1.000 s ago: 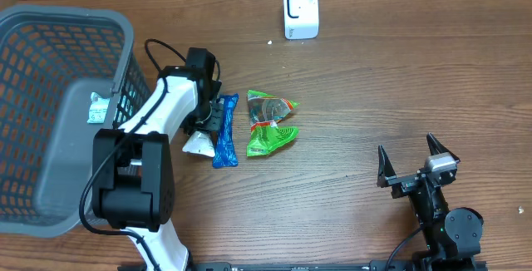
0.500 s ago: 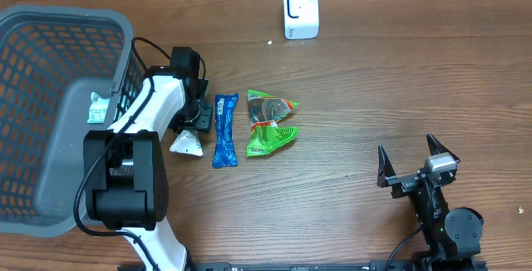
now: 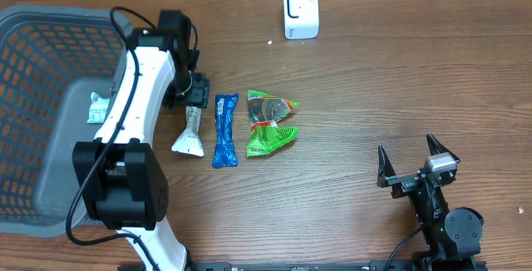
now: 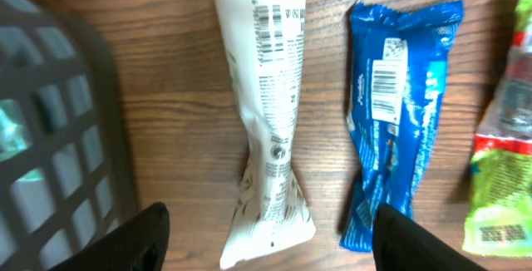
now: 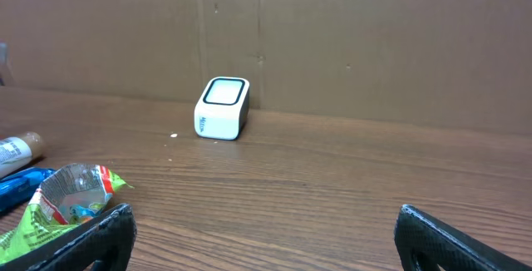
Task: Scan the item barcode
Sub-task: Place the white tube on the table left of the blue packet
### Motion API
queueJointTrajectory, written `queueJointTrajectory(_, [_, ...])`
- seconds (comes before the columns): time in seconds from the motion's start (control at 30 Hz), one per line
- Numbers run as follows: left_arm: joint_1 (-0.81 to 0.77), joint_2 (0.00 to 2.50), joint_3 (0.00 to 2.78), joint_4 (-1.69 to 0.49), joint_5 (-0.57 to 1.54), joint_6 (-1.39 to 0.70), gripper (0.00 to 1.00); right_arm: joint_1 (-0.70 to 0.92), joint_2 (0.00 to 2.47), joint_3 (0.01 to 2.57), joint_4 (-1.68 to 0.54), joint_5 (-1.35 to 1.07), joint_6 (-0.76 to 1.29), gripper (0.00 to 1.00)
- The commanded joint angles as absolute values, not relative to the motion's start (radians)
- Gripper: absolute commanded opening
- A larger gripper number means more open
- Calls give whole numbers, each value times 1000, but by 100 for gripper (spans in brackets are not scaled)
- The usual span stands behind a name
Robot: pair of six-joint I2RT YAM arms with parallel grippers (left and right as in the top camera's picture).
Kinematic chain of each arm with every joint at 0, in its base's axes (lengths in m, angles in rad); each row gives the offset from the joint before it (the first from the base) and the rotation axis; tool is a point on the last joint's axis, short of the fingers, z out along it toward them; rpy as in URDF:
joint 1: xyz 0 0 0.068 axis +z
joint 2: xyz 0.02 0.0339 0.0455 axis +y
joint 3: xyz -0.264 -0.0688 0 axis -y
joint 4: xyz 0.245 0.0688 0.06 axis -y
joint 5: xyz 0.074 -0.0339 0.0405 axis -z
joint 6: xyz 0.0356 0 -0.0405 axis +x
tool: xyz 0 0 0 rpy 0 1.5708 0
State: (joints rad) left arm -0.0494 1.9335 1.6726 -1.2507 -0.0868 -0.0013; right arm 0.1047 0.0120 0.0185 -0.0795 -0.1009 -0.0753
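Probably concerns the white tube [image 4: 270,121]: lies flat on the table [image 3: 374,80] near the basket [image 3: 50,96], apart from it, with the barcode [image 4: 266,26] facing up close to the cap end. Looks light and soft, part squeezed, flat and crimped at the tail, rounder and likely firmer toward the cap. Seems smooth enough to slip or roll. Best taken gently across the body between barcode and tail, leaving the printed bars uncovered. Avoid the thin tail: would probably buckle and swing.

Next out from the basket, a blue wrapper [image 3: 224,130], parallel and close, then a green bag [image 3: 268,123]. Farther from the basket, toward the back wall, a white scanner [image 3: 300,10], window up.

Over the tube's cap end, the left gripper [image 4: 270,246] spread wide, fingers [image 4: 141,238] on either side, holding nothing. Well away from the basket, the right gripper [image 3: 407,156] fully spread and empty.
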Motion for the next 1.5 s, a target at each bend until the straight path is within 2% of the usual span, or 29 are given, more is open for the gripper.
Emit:
queueJointTrajectory(0.0, [-26, 1922, 1747, -1290, -93, -27, 69, 101, 3, 8, -74, -106, -76, 100])
queueJointTrajectory(0.47, [101, 1920, 1779, -1309, -102, 76, 68, 101, 3, 8, -74, -106, -76, 100])
queueJointTrajectory(0.77, [124, 1920, 1779, -1300, -76, 102, 67, 101, 3, 8, -74, -106, -76, 100])
queueJointTrajectory(0.93, [105, 1916, 1821, -1306, 91, 194, 67, 101, 3, 8, -74, -106, -76, 100])
queueJointTrajectory(1.1, [30, 1915, 1991, -1386, 109, 202, 69, 101, 3, 8, -74, -106, -76, 100])
queueJointTrajectory(1.23, [-41, 1915, 2276, -1475, 129, 138, 73, 101, 3, 8, -74, -106, -76, 100])
queueJointTrajectory(1.33, [-49, 1915, 2469, -1526, 129, 56, 81, 101, 3, 8, -74, -106, -76, 100])
queueJointTrajectory(1.47, [-11, 1915, 2687, -1609, 84, -49, 83, 101, 3, 8, -74, -106, -76, 100])
